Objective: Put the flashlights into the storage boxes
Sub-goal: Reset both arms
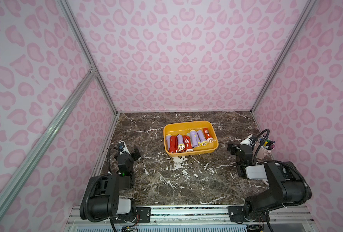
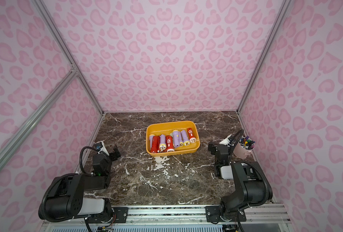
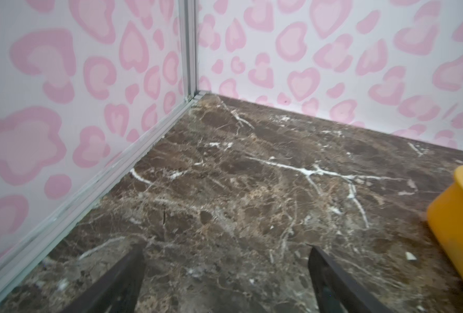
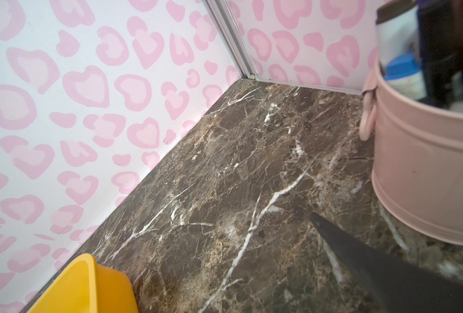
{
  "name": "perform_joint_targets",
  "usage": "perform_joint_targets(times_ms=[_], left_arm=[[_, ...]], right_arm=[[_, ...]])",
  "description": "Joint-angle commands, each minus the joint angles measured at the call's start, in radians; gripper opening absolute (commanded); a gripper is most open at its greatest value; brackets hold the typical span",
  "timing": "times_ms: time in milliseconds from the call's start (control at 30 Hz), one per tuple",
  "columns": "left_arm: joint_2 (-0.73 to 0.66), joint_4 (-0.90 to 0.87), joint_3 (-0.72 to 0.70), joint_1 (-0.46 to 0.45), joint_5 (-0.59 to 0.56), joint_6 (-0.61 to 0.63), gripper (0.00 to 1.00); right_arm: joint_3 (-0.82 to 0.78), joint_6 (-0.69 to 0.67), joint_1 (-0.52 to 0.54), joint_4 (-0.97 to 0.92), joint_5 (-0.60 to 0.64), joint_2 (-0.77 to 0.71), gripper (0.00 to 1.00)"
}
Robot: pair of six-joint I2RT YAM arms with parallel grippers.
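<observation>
The yellow-orange storage box (image 1: 186, 124) (image 2: 170, 123) sits at mid-table in both top views. Several flashlights (image 1: 186, 141) (image 2: 168, 143), lilac with yellow rings and red, lie side by side inside it. None lies on the table. My left gripper (image 1: 135, 153) (image 2: 115, 153) hovers low to the box's left, open and empty; its wrist view shows both fingers (image 3: 132, 271) wide apart over bare marble, with a box corner (image 3: 458, 216) off to one side. My right gripper (image 1: 232, 148) (image 2: 211, 147) stands open and empty to the box's right. Its wrist view shows one finger (image 4: 360, 252) and a box corner (image 4: 89, 287).
A pink cup (image 1: 264, 150) (image 2: 243, 149) (image 4: 428, 176) full of markers stands at the right wall, just to the right of my right gripper. Pink-patterned walls with aluminium posts close in the dark marble table (image 1: 176, 180) on three sides.
</observation>
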Motion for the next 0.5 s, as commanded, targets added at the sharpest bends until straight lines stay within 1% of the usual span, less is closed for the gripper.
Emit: perform_joint_targets(times_ms=[0, 67, 100, 133, 167, 200, 467], left_arm=[[0.020, 0.027, 0.069, 0.007, 0.108, 0.018, 0.99], [0.042, -0.016, 0.110, 0.001, 0.121, 0.037, 0.97], [0.035, -0.056, 0.123, -0.008, 0.106, 0.042, 0.96], [0.044, -0.037, 0.122, -0.011, 0.101, 0.044, 0.93], [0.037, -0.052, 0.124, -0.013, 0.097, 0.044, 0.93], [0.041, -0.046, 0.123, -0.015, 0.095, 0.045, 0.98], [0.041, -0.084, 0.144, -0.073, 0.012, 0.085, 0.97]], right_arm=[[0.003, -0.010, 0.001, 0.018, 0.011, 0.001, 0.99], [0.006, -0.009, 0.000, 0.013, 0.011, 0.002, 0.99], [0.006, -0.008, 0.000, 0.012, 0.011, 0.003, 0.99], [0.007, -0.007, 0.001, 0.011, 0.011, 0.003, 0.99], [0.007, -0.008, 0.001, 0.013, 0.011, 0.003, 0.99], [0.005, -0.008, 0.001, 0.012, 0.011, 0.001, 0.99], [0.006, -0.008, 0.001, 0.012, 0.012, 0.001, 0.99]])
